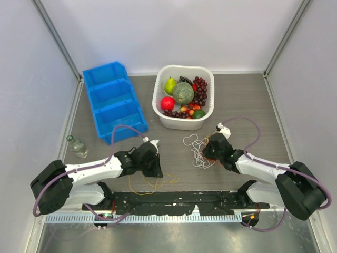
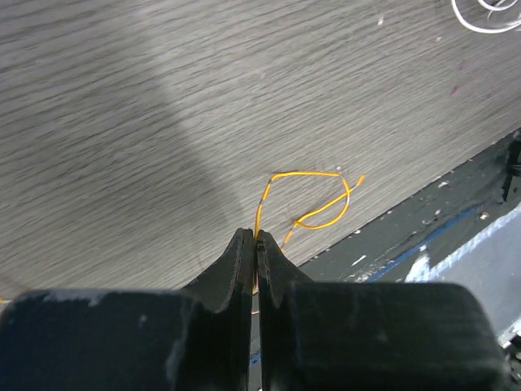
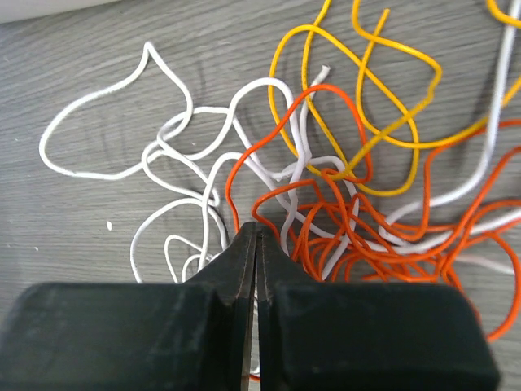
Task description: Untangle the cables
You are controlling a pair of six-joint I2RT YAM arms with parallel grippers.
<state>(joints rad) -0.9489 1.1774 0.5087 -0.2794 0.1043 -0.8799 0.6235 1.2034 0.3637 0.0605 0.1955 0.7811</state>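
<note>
A tangle of white and orange-red cables lies mid-table. In the right wrist view the white cable, the orange-red cable and a yellow-orange cable cross over each other. My right gripper is shut at the tangle. An orange-red strand runs in at its tip and seems pinched. My left gripper is shut on a separate yellow-orange cable, which loops on the wood ahead of it and trails toward the near edge.
A blue three-bin tray stands at the back left. A white basket of fruit stands behind the tangle. A small clear bottle stands left. A black strip runs along the near edge. A white cable loop shows mid-table.
</note>
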